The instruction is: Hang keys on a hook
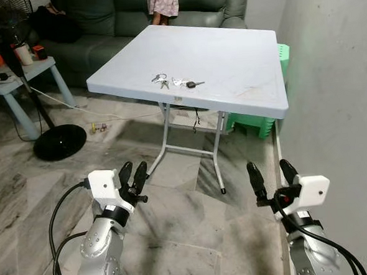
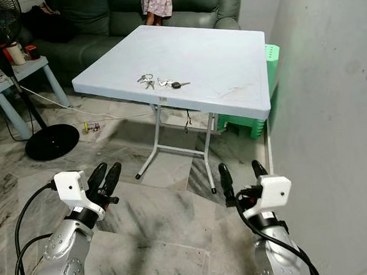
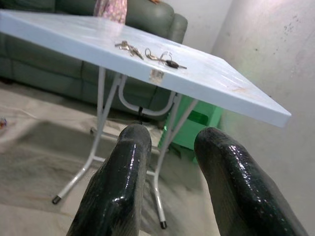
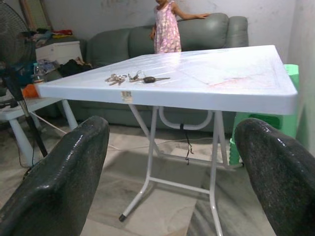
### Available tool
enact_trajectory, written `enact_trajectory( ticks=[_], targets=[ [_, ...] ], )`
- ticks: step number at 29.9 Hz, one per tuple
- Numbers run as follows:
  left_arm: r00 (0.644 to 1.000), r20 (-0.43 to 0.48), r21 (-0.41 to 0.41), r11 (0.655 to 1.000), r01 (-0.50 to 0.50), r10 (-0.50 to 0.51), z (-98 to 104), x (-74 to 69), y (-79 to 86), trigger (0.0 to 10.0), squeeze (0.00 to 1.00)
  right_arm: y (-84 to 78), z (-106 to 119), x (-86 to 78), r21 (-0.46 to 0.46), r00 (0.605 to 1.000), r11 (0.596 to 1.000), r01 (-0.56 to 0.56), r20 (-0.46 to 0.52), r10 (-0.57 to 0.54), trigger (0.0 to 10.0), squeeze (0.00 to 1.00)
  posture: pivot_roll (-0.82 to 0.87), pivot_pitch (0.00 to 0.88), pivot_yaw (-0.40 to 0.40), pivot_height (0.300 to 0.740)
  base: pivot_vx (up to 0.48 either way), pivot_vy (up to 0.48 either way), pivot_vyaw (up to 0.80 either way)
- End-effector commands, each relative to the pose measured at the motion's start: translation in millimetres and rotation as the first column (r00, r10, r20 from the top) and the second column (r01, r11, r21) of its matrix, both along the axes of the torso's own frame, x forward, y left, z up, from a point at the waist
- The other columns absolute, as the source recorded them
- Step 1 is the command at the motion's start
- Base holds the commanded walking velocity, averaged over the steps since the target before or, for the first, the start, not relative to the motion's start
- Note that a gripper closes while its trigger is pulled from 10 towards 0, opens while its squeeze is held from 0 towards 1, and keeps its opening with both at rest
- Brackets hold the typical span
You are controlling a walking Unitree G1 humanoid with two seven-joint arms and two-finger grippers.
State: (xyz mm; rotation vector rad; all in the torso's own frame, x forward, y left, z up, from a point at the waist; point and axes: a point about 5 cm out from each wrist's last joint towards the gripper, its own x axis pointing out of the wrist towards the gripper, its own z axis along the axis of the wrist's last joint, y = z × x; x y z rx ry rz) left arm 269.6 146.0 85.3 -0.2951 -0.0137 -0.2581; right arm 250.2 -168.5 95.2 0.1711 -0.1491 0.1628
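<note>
While keys (image 1: 175,82) rest on table (image 1: 241,65) (both grippers low).

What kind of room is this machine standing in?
Most likely a home living room: a green sofa along the back, a white folding table with keys on it, and a standing fan on the marble-patterned floor.

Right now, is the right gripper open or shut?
Open. The right gripper hangs low before the table with its two black fingers spread wide apart, nothing between them; the keys lie on the tabletop.
</note>
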Motion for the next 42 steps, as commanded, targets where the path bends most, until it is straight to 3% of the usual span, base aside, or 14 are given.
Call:
enact_trajectory(
  ticks=[1,13,42],
  targets=[
    [1.000,0.012,-0.009,1.000,-0.008,0.008,7,4.9,1.0,10.0,0.00,-0.4,10,4.2,-0.005,1.000,1.000,0.005,0.025,-0.005,10.0,0.00,0.10,0.000,-0.028,0.736,0.000,0.000,0.00],
    [1.000,0.005,0.008,1.000,0.027,-0.027,10,15.3,-3.7,10.0,0.00,-6.3,11,11.2,-0.035,0.999,0.999,0.035,0.004,-0.035,10.0,0.00,0.10,0.000,-0.029,0.736,0.000,0.322,0.00],
    [1.000,0.009,0.016,1.000,0.027,-0.027,7,20.6,-2.4,10.0,0.00,-6.1,10,12.4,-0.051,1.000,0.999,-0.001,-0.017,0.000,10.0,0.00,0.11,0.000,-0.050,0.736,0.000,0.418,0.00]
  ],
)
